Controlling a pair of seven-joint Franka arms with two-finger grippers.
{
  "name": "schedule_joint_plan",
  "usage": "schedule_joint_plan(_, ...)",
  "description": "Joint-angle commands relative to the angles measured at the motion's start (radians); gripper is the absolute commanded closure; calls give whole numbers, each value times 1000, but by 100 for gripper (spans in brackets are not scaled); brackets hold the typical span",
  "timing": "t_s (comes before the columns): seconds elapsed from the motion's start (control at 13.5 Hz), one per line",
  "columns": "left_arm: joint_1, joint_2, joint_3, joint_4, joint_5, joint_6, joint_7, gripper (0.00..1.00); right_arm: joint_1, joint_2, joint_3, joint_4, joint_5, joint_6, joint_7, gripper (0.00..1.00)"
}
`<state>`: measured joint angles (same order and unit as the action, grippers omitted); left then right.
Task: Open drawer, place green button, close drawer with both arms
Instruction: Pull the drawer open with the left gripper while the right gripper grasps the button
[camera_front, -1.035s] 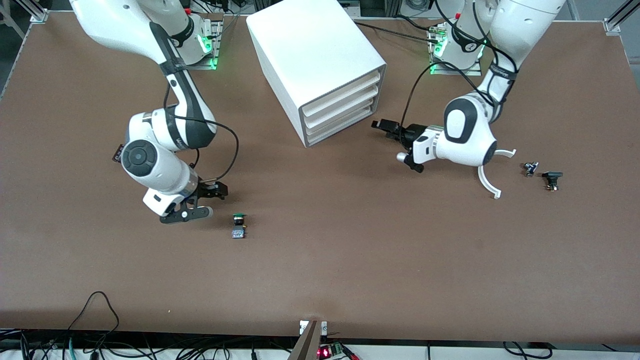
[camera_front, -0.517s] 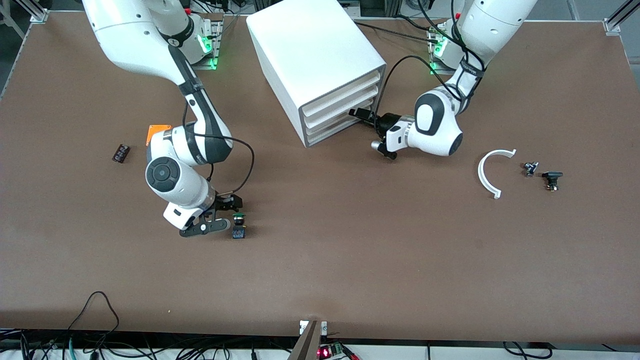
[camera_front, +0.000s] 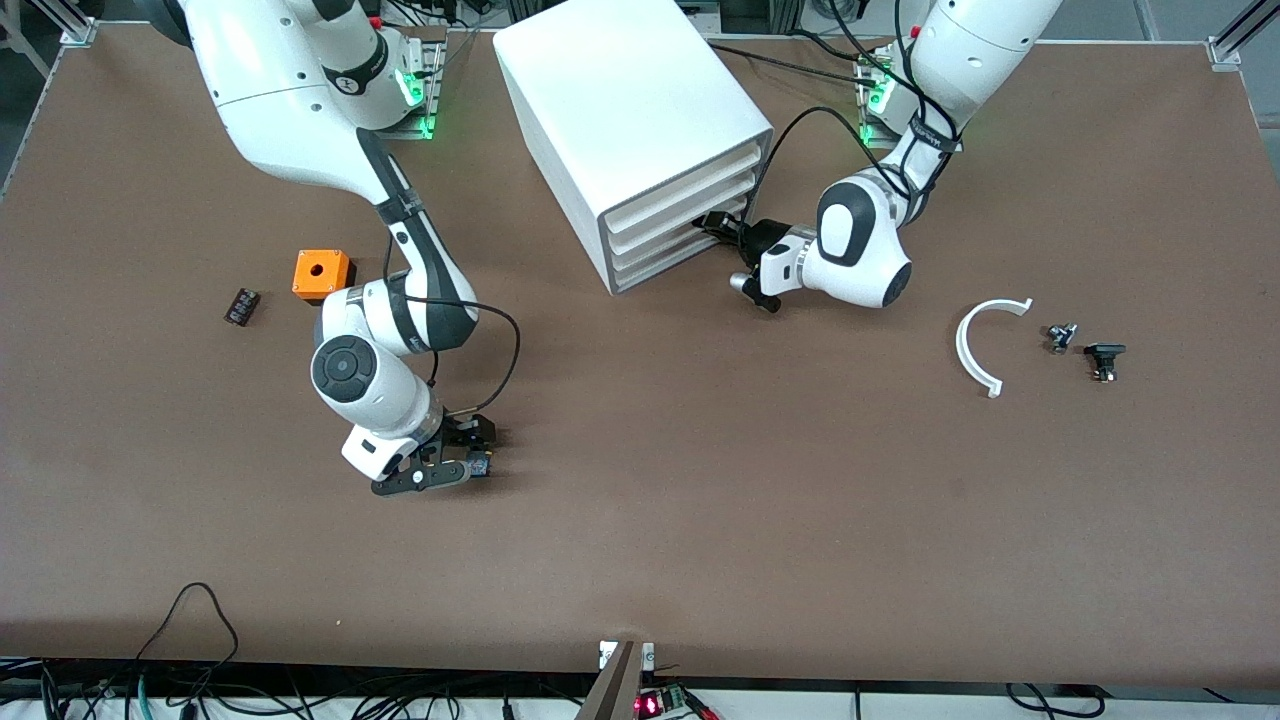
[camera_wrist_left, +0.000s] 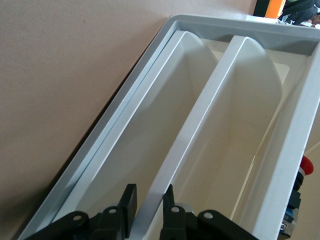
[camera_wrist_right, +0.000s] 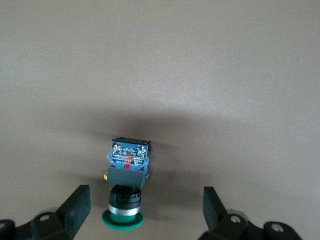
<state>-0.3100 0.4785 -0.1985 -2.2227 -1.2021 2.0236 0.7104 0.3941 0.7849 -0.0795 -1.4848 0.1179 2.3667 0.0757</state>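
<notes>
The button lies on its side on the brown table, green cap toward the wrist camera. My right gripper is open and low around it, one finger on each side, apart from it. In the front view the right gripper hides most of the button. My left gripper is at the white cabinet's drawer fronts. In the left wrist view the left gripper is open and straddles a white ridge along the edge of the lowest drawer. All three drawers look shut; the lowest drawer sits just above the table.
An orange cube with a hole and a small dark part lie toward the right arm's end. A white curved strip, a small metal part and a black-capped switch lie toward the left arm's end.
My right gripper moved across the table to the button and now straddles it. My left gripper moved in to the cabinet's drawer fronts. The orange cube came into view.
</notes>
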Motion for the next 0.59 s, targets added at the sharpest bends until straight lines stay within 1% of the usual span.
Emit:
schedule_joint_plan(0.0,5,6,88,14,1,82,37,100,-8,45,15,55,57,14,7,0)
schedule_joint_plan(0.15,14,6,134,26,0,131,86,100,0,50,15,54,60,9,42,0)
schedule_joint_plan(0.3,31,5,180,60,1,138,86,100,0,56,15,51,48,11,68,0)
schedule_joint_plan(0.44,38,2,206,81,3,138,87,100,0,59,14,49,46,11,71,0)
schedule_joint_plan(0.52,40,-1,215,92,3,136,86,73,0,63,15,48,46,14,75,0)
